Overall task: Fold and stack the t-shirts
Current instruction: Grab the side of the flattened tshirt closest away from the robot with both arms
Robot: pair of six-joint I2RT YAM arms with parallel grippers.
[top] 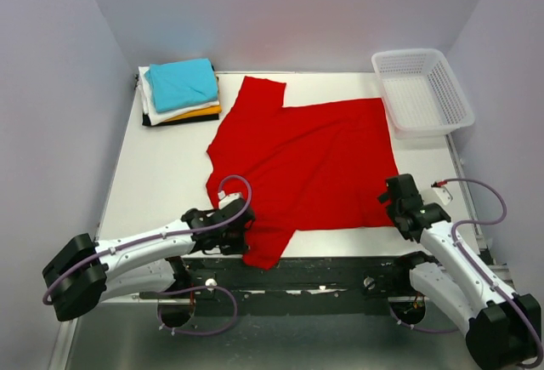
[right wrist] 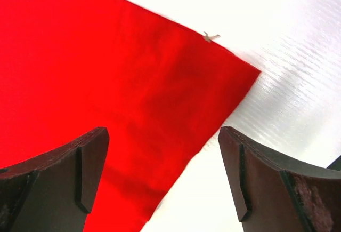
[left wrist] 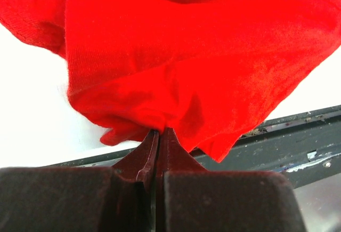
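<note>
Cloth of the red shirt [top: 310, 162], spread over the counter [top: 161, 183], is pinched at the near edge by the closed left gripper [left wrist: 159, 135]; the right gripper [right wrist: 162, 136] is held wide, empty, over its near-right corner.

Black tee [top: 150, 120] mostly beneath stack [top: 180, 89]

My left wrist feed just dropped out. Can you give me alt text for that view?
The left gripper is shut on a bunched fold of the red t-shirt, which fills most of the view. The white table shows at the left, and a dark rail at its edge runs across the lower right.
</note>
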